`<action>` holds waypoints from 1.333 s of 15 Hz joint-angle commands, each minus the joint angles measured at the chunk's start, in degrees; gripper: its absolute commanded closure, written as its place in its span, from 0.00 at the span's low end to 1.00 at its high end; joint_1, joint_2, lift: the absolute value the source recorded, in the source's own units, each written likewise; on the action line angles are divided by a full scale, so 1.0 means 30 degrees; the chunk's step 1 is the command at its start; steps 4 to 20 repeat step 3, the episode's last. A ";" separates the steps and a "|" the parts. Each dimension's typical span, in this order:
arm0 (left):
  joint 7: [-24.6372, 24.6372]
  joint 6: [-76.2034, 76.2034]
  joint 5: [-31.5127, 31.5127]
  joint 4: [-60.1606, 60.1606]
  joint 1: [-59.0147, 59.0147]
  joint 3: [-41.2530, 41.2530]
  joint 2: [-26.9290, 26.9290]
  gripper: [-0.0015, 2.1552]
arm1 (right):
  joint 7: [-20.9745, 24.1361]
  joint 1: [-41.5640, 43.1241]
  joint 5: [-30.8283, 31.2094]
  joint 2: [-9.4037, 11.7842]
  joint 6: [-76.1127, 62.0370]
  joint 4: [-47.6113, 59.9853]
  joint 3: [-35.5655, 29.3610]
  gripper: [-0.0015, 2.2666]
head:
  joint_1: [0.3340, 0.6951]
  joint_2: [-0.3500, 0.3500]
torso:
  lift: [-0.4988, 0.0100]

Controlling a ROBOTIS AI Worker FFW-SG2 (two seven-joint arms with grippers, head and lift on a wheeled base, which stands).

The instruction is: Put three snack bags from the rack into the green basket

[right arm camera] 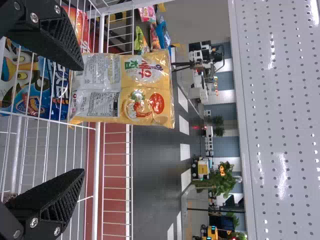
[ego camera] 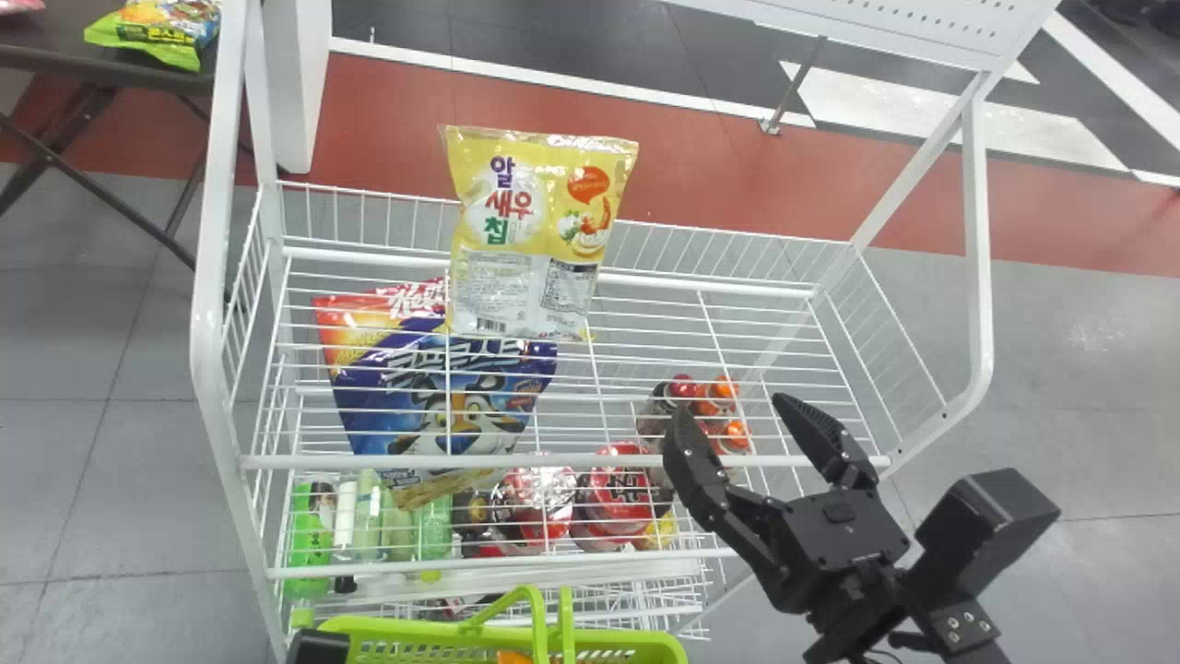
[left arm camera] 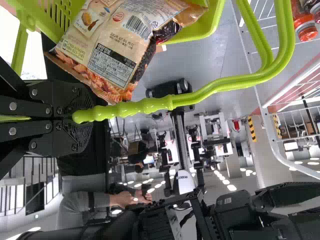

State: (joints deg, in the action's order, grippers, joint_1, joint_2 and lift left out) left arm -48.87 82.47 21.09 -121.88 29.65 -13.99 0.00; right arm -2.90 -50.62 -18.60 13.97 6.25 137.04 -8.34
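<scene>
In the head view the right gripper (ego camera: 735, 412) stands open over the rack's right front part, right of and nearer than the yellow snack bag (ego camera: 542, 231), which is upright at the rack's back rail. In the right wrist view the same yellow bag (right arm camera: 122, 90) is beyond the open right gripper (right arm camera: 81, 119), nothing between its fingers. The left gripper (ego camera: 318, 647) is at the bottom edge by the green basket (ego camera: 406, 631). In the left wrist view the left gripper (left arm camera: 82, 119) is shut on the basket's handle (left arm camera: 145, 104); a snack bag (left arm camera: 117, 45) lies in the basket.
A blue cereal bag (ego camera: 433, 397) shows through the wires of the white rack (ego camera: 572, 461). Bottles (ego camera: 309, 535) and red-labelled packs (ego camera: 619, 498) are on a lower level. A perforated white panel (right arm camera: 280, 120) rises at the rack's back. Snacks lie on a dark table (ego camera: 55, 41) at the left.
</scene>
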 commanded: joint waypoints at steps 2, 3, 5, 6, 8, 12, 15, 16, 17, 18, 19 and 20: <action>0.0000 0.0037 0.0000 -0.0184 0.0165 0.0151 -0.0050 0.68 | -0.0001 0.0057 -0.0098 0.0001 -0.0045 -0.0096 0.0026 0.04 | 1.00 0.00 | 0.98; 0.0000 0.0037 0.0000 -0.0243 0.0165 0.0180 -0.0050 0.68 | -0.0001 0.0057 -0.0098 0.0001 -0.0045 -0.0096 0.0026 0.04 | 1.00 0.00 | 0.98; 0.0000 0.0037 0.0000 -0.0243 0.0165 0.0180 -0.0050 0.68 | -0.0001 0.0057 -0.0098 0.0001 -0.0045 -0.0096 0.0026 0.04 | 1.00 0.00 | 0.98; 0.0000 0.0037 0.0000 -0.0243 0.0165 0.0180 -0.0050 0.68 | -0.0001 0.0057 -0.0098 0.0001 -0.0045 -0.0096 0.0026 0.04 | 1.00 0.00 | 0.98; 0.0000 0.0037 0.0000 -0.0243 0.0165 0.0180 -0.0050 0.68 | -0.0001 0.0057 -0.0098 0.0001 -0.0045 -0.0096 0.0026 0.04 | 1.00 0.00 | 0.98; 0.0000 0.0037 0.0000 -0.0243 0.0165 0.0180 -0.0050 0.68 | -0.0001 0.0057 -0.0098 0.0001 -0.0045 -0.0096 0.0026 0.04 | 1.00 0.00 | 0.98; 0.0000 0.0037 0.0000 -0.0243 0.0165 0.0180 -0.0050 0.68 | -0.0001 0.0057 -0.0098 0.0001 -0.0045 -0.0096 0.0026 0.04 | 1.00 0.00 | 0.98; 0.0000 0.0037 0.0000 -0.0243 0.0165 0.0180 -0.0050 0.68 | -0.0001 0.0057 -0.0098 0.0001 -0.0045 -0.0096 0.0026 0.04 | 1.00 0.00 | 0.98; 0.0000 0.0037 0.0000 -0.0243 0.0165 0.0180 -0.0050 0.68 | -0.0001 0.0057 -0.0098 0.0001 -0.0045 -0.0096 0.0026 0.04 | 1.00 0.00 | 0.98; 0.0000 0.0037 0.0000 -0.0243 0.0165 0.0180 -0.0050 0.68 | -0.0001 0.0057 -0.0098 0.0001 -0.0045 -0.0096 0.0026 0.04 | 1.00 0.00 | 0.98; 0.0000 0.0037 0.0000 -0.0243 0.0165 0.0180 -0.0050 0.68 | -0.0001 0.0057 -0.0098 0.0001 -0.0045 -0.0096 0.0026 0.04 | 1.00 0.00 | 0.98; 0.0000 0.0037 0.0000 -0.0243 0.0165 0.0180 -0.0050 0.68 | -0.0001 0.0057 -0.0098 0.0001 -0.0045 -0.0096 0.0026 0.04 | 1.00 0.00 | 0.98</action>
